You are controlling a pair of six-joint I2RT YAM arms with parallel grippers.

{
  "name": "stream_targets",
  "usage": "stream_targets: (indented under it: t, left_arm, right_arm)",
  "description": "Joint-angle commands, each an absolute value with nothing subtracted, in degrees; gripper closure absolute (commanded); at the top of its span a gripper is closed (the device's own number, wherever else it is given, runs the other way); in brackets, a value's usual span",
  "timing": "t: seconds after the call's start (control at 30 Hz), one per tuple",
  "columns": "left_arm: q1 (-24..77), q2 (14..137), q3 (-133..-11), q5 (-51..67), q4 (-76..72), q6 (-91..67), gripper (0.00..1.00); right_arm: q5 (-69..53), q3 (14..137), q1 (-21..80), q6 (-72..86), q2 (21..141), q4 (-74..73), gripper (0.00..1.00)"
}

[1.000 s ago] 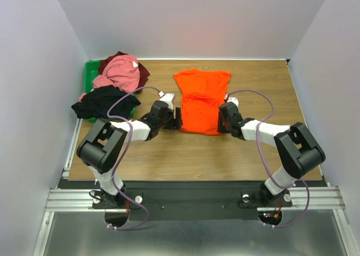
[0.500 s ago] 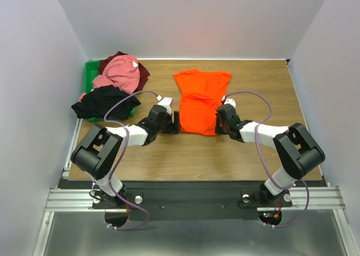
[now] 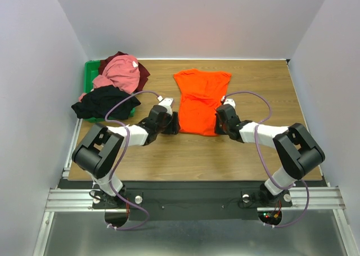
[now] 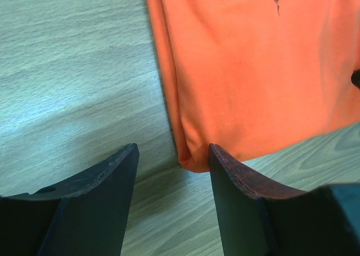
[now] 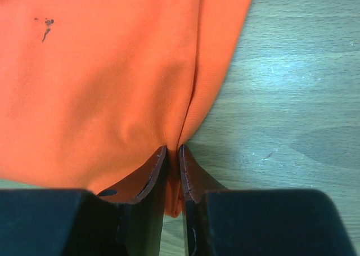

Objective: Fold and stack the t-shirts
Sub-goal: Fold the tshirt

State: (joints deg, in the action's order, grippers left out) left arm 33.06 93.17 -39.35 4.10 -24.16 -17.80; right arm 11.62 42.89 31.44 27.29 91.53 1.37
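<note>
Both arms have slid in on the orange shirt (image 3: 199,95), flat on the table (image 3: 270,87). The right gripper (image 5: 173,149) pinches its near hem, and the left gripper (image 4: 172,148) gapes around the other corner.

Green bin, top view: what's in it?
A pink shirt lies on a maroon shirt, and a black shirt spills over the near rim. The bin floor is covered.

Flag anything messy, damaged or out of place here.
The orange t-shirt carries a small dark speck; I cannot tell whether it is a stain or a hole. The black t-shirt spills over the rim of the green bin.
</note>
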Motion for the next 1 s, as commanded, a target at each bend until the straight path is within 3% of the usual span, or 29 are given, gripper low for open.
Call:
stream_targets:
  t: [0.0,0.2,0.33,0.73,0.97]
  left_arm:
    - [33.49,93.6,-41.31,5.36,-25.14,-16.52,0.37]
    - [33.49,94.83,-42.01,6.85,-25.05,-15.73,0.38]
    - [33.49,95.44,-42.1,7.38,-25.14,-15.47,0.47]
    - [33.49,96.24,-41.84,8.09,-25.31,-15.73,0.99]
    - [33.49,94.05,-39.73,7.21,-27.07,-16.7,1.0]
  right_arm:
    - [10.9,41.05,32.43,27.77,91.85,-0.88,0.8]
    - [10.99,41.13,32.43,27.6,92.11,-0.79,0.8]
    - [10.99,41.13,32.43,27.51,91.93,-0.79,0.8]
    - [11.16,40.08,32.52,27.33,89.83,-0.79,0.82]
    - [9.67,38.67,32.43,26.63,83.6,-1.23,0.97]
